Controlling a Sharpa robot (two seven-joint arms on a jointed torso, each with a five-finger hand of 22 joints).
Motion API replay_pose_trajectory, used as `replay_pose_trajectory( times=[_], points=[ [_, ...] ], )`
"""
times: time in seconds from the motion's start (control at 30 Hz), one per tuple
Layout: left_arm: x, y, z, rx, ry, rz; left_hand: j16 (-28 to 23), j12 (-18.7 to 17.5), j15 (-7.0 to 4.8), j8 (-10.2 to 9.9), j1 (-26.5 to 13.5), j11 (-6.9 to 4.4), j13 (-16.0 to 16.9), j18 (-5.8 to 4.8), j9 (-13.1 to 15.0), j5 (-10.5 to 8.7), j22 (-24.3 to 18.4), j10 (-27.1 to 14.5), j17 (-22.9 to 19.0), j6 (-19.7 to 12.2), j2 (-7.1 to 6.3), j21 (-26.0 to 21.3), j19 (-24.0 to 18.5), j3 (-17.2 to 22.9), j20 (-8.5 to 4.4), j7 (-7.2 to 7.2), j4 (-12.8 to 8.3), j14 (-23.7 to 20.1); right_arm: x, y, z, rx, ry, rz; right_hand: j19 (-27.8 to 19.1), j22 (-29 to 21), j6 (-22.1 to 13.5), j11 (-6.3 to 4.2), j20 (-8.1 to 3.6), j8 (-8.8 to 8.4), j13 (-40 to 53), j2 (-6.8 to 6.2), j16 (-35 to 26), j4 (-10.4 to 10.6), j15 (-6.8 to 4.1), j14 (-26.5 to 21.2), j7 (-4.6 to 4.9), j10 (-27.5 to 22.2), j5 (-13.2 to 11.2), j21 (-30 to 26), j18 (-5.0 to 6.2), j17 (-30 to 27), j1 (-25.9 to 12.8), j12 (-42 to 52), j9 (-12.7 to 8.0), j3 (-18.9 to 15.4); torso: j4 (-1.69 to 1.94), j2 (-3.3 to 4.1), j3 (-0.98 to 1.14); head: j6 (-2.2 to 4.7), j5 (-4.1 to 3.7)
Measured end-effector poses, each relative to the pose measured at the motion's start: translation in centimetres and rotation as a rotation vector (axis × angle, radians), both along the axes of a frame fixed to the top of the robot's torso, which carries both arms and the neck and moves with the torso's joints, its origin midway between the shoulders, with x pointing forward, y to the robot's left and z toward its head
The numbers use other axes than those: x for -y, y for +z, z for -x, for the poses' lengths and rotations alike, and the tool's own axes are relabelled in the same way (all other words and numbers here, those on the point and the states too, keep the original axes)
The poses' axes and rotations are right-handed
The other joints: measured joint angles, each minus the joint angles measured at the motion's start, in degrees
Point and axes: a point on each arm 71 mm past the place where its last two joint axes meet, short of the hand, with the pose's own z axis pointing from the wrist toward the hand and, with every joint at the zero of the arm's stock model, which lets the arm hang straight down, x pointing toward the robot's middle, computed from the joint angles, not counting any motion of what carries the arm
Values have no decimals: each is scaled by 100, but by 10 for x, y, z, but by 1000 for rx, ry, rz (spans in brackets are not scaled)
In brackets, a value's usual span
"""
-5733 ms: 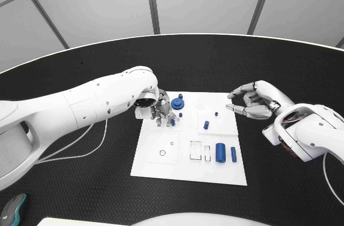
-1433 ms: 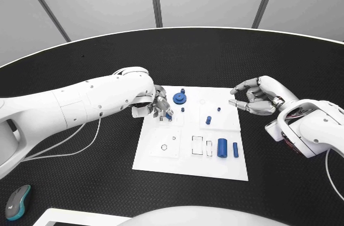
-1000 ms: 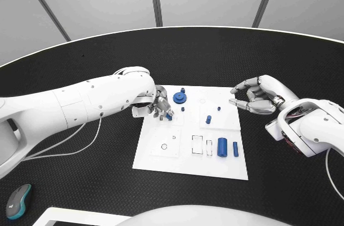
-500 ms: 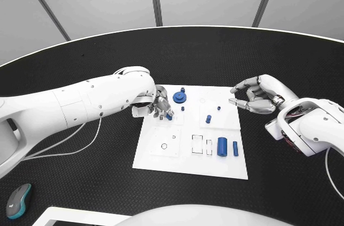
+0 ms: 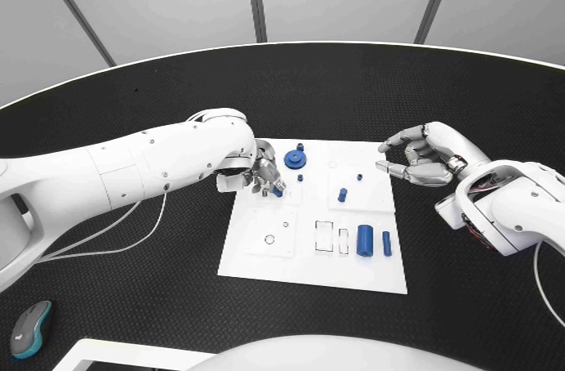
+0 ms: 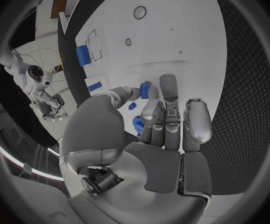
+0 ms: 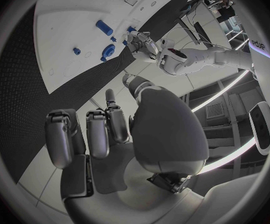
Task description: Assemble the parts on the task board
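The white task board (image 5: 309, 266) lies mid-table. My left hand (image 5: 260, 173) hovers over its far left part and pinches a small blue peg (image 5: 278, 191) between thumb and a finger; the left wrist view shows that peg (image 6: 145, 90) at the fingertips, just above the board (image 6: 172, 30). Beside it stands a round blue gear-like part (image 5: 295, 161). More small pegs (image 5: 341, 196) stand on the board. A blue cylinder (image 5: 365, 240) and a thin blue bar (image 5: 386, 243) lie near the right edge. My right hand (image 5: 415, 163) hangs at the board's right edge, fingers curled, holding nothing.
Rectangular slots (image 5: 322, 238) and a round hole (image 5: 269, 242) mark the board's near half. A dark computer mouse (image 5: 28, 328) lies at the near left of the black table. White cables (image 5: 130, 240) trail under my left arm.
The head camera has shifted since the oldest frame. Over the last second my left hand has barely moved with the peg, and the right hand has stayed where it was.
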Motion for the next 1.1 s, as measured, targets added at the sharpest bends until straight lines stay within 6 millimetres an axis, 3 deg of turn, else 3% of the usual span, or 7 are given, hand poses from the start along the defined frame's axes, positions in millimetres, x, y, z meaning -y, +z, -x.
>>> replay_pose_trajectory(
  times=[0.6, 0.8, 1.1],
  points=[
    [1, -2, 1, -21, -7, -22, 0, 90, -20, 0, -23, -22, 127, 0, 0, 24, 21, 62, 2, 10, -8, 0, 17, -17, 17, 9, -18, 21, 0, 0, 0, 0, 0, 0, 0, 0, 0, 0, 0, 0, -1, 0, 0, 16, -20, -20, 0, 0, 0, 0, 0, 0, 0, 0, 0, 16, 1, 3, 0, -23, -16],
    [2, -2, 0, -14, -1, -19, 0, 155, -21, -4, -118, -54, 222, 1, 24, 19, 38, 135, 12, 62, 88, 0, 32, -39, 2, -23, -39, 21, 0, 0, 0, 0, 0, 0, 0, 0, 0, 0, 0, 0, -1, 0, 0, 16, -20, -20, 0, 0, 0, 0, 0, 0, 0, 0, 0, 16, -2, 3, 1, -31, -19],
    [5, -1, -1, -6, 2, -13, 0, 178, -20, 1, -138, -51, 242, 0, 32, -2, 42, 153, 12, 83, 131, -1, 32, -40, 2, -8, -40, 20, 0, 0, 0, 1, 1, -1, 0, 4, 0, 0, 0, 0, -2, 0, 0, 16, -20, -20, 0, 0, 0, 0, 0, 4, 0, 0, 0, 16, 1, 5, 1, -31, -30]
  ],
)
